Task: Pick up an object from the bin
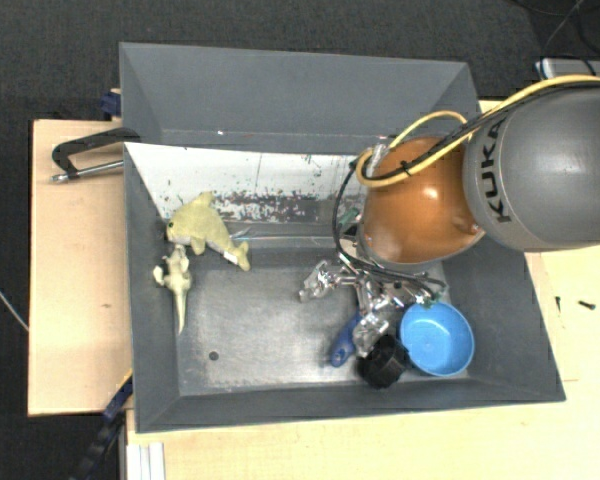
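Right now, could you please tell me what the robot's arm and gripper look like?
The arm is a fat, rounded grey link with black KUKA lettering. Its wrist wears a glossy orange dome cover, looped by yellow and black cables. Below sits a small silvery metal gripper.

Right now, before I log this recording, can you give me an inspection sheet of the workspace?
Surface: grey metal bin, dark specks on its back wall.
Job's things: blue bowl, black round piece and blue-handled item, clustered at the front right.
Clutter: pale yellow toy dolphin and pale toy lizard by the left wall.
Gripper: gripper low over the front-right cluster; whether it holds anything cannot be told.
Cables: yellow cable along the arm; black cables beside the orange wrist cover.
Surroundings: dark floor behind the bin.
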`<action>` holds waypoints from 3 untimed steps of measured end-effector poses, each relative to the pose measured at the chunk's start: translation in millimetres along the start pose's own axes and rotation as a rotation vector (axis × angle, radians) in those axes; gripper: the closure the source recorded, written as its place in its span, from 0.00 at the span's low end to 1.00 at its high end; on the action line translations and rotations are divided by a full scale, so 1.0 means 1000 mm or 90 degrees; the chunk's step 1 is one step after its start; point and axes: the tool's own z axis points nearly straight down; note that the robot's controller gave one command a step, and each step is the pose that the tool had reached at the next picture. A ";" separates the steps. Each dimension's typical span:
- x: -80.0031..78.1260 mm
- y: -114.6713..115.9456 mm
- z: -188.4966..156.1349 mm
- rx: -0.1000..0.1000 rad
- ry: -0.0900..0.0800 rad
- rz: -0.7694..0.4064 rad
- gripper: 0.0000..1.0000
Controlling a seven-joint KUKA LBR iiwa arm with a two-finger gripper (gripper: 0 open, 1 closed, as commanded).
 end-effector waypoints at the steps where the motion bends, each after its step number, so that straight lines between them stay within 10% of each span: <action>1: 0.041 -0.032 -0.030 0.003 -0.001 -0.068 0.00; 2: 0.040 -0.035 0.013 0.002 -0.001 -0.182 0.00; 3: 0.038 -0.035 0.012 0.003 -0.006 -0.183 1.00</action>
